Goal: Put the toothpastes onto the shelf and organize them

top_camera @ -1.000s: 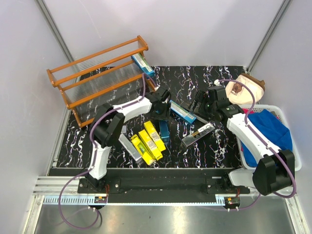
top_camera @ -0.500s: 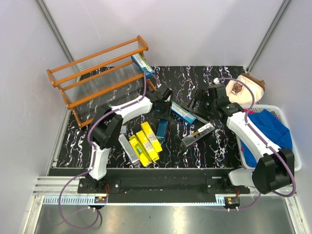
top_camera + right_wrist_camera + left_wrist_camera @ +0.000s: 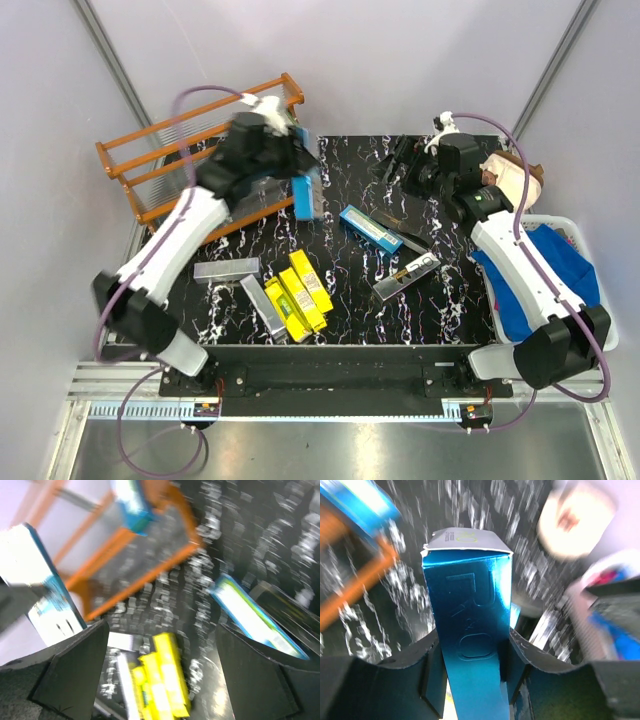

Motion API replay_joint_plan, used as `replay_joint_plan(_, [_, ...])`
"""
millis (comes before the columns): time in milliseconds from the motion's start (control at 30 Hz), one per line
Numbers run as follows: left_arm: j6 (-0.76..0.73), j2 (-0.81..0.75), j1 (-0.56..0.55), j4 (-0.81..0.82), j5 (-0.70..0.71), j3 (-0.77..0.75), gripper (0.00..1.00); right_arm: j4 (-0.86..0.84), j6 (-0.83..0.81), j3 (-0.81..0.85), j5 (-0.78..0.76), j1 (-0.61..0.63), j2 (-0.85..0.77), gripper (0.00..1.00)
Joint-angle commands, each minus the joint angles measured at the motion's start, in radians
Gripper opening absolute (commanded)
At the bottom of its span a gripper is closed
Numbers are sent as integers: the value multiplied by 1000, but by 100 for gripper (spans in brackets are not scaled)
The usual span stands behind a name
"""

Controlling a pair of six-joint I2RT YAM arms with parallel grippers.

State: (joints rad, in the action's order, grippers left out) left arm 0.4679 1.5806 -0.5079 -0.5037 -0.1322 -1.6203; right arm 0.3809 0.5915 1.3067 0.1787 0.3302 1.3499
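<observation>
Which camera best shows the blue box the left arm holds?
Left wrist: the blue carton fills the frame, clamped in the left gripper. The top view shows it small and blurred; the right wrist view is too blurred to be sure.

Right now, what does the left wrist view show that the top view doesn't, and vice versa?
Left wrist only: the embossed lettering and white end flap of the blue carton, with the left gripper shut on its sides. Top only: the yellow cartons and silver cartons lying on the table. Both: the held blue carton and the shelf with its orange rails.
</observation>
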Motion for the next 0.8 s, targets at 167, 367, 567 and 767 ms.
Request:
replay_joint_plan(167, [340, -353, 262, 628, -205, 360, 34, -420, 152, 60, 269, 161, 52, 96])
replay_joint_plan(367, [547, -427, 359, 922, -224, 509, 34, -782, 442, 46, 502, 240, 196, 96])
replay_joint_plan(567, [629, -442, 408, 1056, -228, 577, 33, -1025, 668, -6, 553, 253, 268, 95])
replay_joint_plan(767, [647, -441, 408, 1087, -236, 585, 33, -1077, 744, -21, 548, 256, 314, 95])
